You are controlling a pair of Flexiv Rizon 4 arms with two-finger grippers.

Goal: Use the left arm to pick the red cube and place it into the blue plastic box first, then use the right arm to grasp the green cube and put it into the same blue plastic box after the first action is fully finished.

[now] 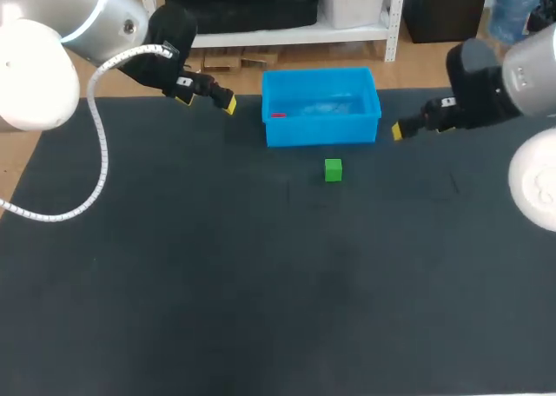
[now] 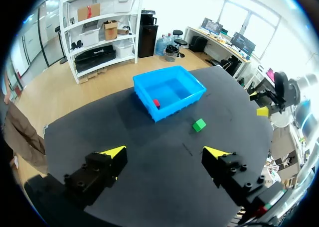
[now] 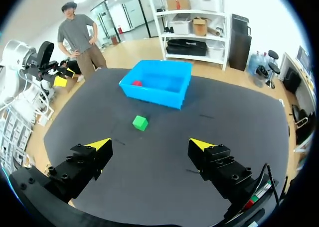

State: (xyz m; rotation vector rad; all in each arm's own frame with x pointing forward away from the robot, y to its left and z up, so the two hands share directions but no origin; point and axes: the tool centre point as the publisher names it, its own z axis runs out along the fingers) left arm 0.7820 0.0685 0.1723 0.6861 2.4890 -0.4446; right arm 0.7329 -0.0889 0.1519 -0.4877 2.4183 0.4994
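Note:
The red cube point(image 1: 277, 115) lies inside the blue plastic box point(image 1: 321, 128), near its left wall; the wrist views show the red cube point(image 2: 156, 103) point(image 3: 136, 82) there too. On the dark mat just in front of the box sits the green cube point(image 1: 333, 169) point(image 2: 199, 124) point(image 3: 140, 122). My left gripper point(image 1: 207, 95) point(image 2: 164, 151) hangs open and empty to the left of the box. To the right of the box, my right gripper point(image 1: 397, 131) point(image 3: 150, 143) is open and empty, with the green cube ahead of it.
The dark mat point(image 1: 261, 274) covers the whole table and lies bare in front of the green cube. The blue plastic box point(image 2: 169, 91) point(image 3: 158, 82) stands near the far edge.

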